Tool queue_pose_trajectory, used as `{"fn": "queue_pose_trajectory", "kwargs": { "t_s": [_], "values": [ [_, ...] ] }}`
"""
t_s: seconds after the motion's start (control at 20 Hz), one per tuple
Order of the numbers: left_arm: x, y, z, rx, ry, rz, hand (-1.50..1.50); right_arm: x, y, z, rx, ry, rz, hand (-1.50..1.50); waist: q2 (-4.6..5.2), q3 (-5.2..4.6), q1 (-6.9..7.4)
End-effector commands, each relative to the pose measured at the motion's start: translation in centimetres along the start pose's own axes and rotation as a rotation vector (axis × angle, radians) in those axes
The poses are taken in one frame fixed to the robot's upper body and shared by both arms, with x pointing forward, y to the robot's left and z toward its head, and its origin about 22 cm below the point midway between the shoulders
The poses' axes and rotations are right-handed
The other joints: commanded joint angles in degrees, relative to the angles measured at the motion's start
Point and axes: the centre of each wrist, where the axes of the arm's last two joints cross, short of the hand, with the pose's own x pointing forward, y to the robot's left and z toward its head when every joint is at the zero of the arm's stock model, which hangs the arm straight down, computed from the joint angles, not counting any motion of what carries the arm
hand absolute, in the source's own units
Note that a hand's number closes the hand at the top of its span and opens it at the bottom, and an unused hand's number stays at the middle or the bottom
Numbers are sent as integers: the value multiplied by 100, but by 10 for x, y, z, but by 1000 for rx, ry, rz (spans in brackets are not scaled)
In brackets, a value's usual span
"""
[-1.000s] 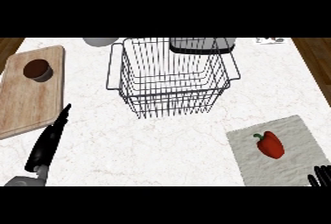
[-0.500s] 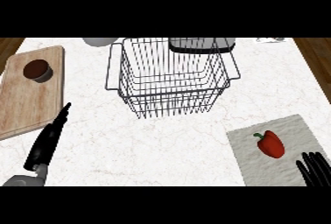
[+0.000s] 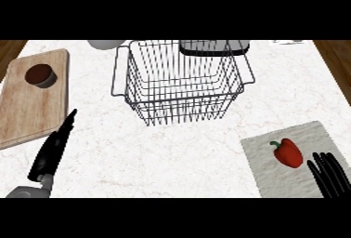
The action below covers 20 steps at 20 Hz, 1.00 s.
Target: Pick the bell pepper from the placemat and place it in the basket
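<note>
Pepper (image 3: 289, 152), red with green stem, lies on the grey placemat (image 3: 264, 160) at the lower right of the white marble bench (image 3: 158, 158), stem end pointing upper left. Right hand (image 3: 330, 175) comes in from the lower right edge, fingers straight and spread, released, tips just beside the pepper's lower right side; contact cannot be told. It grasps nothing. Wire basket (image 3: 182, 83) stands at the upper middle of the bench, well apart from the placemat, nothing inside it. Dark-rimmed container (image 3: 214, 47) sits behind the basket's far rim, and part of a grey round object (image 3: 104, 44) shows at its upper left. Wooden board (image 3: 31, 100) lies along the left edge with a small dark brown bowl (image 3: 40, 75) on its far end. Left hand (image 3: 51, 151) rests at the lower left beside the board, fingers straight, pointing up the bench, released, grasping nothing
</note>
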Motion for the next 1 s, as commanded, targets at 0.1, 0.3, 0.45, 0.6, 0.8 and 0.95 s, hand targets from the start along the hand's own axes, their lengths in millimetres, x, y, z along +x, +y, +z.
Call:
{"fn": "queue_pose_trajectory", "kwargs": {
  "t_s": [0.1,0.3,0.45,0.6,0.8,0.95],
  "values": [
    [-1,1,5,-2,-4,9,0,6,28,-36,-156,33,-25,-150,-34,39,116],
    [5,10,5,10,-3,3,0,15,27,-36,-119,10,-39,-150,-39,34,91],
    [-7,-12,5,1,-4,11,0,-1,28,-52,-103,10,-40,-150,-27,33,99],
    [1,-14,-8,-4,-8,-7,0,13,48,-56,-42,-2,-46,150,-16,31,74],
    [-1,13,-9,6,-13,-8,0,9,58,-68,16,-54,-92,150,-14,34,119],
    [0,-2,6,-16,-17,-13,0,32,77,-50,62,-88,-125,150,-22,45,191]
  ]
}}
